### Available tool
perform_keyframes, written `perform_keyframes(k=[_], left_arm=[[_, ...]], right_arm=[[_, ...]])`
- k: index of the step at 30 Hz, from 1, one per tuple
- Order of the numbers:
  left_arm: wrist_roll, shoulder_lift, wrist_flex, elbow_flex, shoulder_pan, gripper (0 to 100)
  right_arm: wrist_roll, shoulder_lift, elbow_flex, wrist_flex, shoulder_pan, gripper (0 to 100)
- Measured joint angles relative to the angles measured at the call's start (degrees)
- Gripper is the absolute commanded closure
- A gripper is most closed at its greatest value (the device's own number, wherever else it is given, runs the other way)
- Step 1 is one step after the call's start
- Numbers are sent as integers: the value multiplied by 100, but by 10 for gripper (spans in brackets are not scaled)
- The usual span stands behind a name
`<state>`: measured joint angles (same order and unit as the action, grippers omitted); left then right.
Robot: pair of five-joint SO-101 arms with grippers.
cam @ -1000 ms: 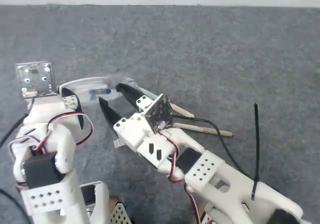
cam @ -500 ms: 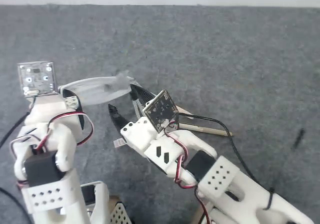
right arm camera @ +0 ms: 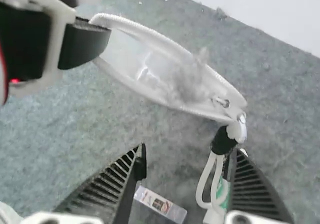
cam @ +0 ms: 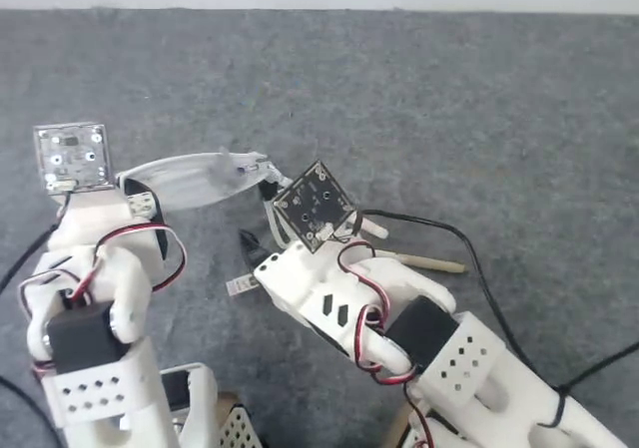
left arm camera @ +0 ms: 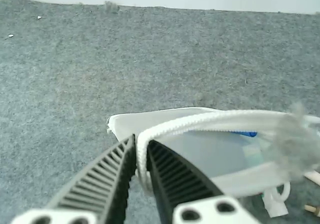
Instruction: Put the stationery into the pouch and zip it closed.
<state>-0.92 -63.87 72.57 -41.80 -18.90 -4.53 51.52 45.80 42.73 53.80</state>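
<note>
Stretching across the left-centre of the high view, the pouch [cam: 200,179] is pinched at its left end by the left gripper [left arm camera: 140,143], ribbed jaws clamped on the white zip edge. Its mouth gapes and a blue item [left arm camera: 245,133] shows through the clear wall. At the pouch's other end the zip pull [right arm camera: 223,139] with its white cord loop sits between the spread jaws of the right gripper [right arm camera: 189,156], close beside one finger, which grips nothing. A small label [cam: 238,285] lies on the grey carpet [cam: 479,99] under that claw; wooden sticks [cam: 429,262] lie right of centre. The right arm [cam: 469,358] slants up from the lower right, its camera board [cam: 315,207] partly hiding the claw; the left arm [cam: 95,308] stands at the lower left
</note>
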Motion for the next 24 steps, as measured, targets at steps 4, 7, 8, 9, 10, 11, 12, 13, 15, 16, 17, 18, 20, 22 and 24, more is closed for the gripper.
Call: perform_keyframes(k=[4,7,8,9,10,11,12,13,15,16,17,18,20,22,24], left_arm=[[0,0,0,0,0,988],[0,0,0,0,0,988],[0,0,0,0,0,988],[0,0,0,0,0,988],[0,0,0,0,0,988],[0,0,0,0,0,988],[0,0,0,0,0,988],[0,0,0,0,0,988],[0,0,0,0,0,988],[0,0,0,0,0,988],[0,0,0,0,0,988],[0,0,0,0,0,988],[0,0,0,0,0,988],[0,0,0,0,0,988],[0,0,0,0,0,988]], right_arm=[[0,0,-237,308,-369,750],[0,0,-413,519,-747,750],[0,0,-466,589,-844,750],[0,0,-510,668,-923,750],[0,0,-563,756,-985,750],[0,0,-615,844,-1029,750],[0,0,-668,932,-1064,750],[0,0,-721,1011,-1116,750],[0,0,-826,1169,-1248,750],[0,0,-870,1248,-1301,750],[0,0,-888,1301,-1363,750],[0,0,-905,1336,-1407,750],[0,0,-932,1363,-1442,750],[0,0,-941,1363,-1407,750],[0,0,-941,1363,-1398,750]])
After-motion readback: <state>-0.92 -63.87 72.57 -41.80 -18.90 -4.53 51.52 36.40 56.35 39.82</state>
